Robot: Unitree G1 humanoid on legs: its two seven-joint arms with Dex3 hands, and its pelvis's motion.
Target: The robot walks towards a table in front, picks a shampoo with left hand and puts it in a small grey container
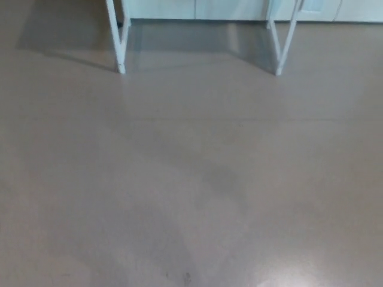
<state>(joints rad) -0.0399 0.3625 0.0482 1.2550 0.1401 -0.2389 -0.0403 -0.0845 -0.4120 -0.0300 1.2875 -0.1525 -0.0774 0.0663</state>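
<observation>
No shampoo bottle and no grey container show in the head view. Only the lower part of a table appears at the top of the picture: a white left leg frame [118, 42] and a white right leg frame [281, 45]. The tabletop lies above the picture's edge. Neither of my hands shows.
Grey-brown floor [191, 179] fills almost the whole view, with faint shadows across it. Pale cabinet fronts [197, 9] run along the far wall behind the table legs.
</observation>
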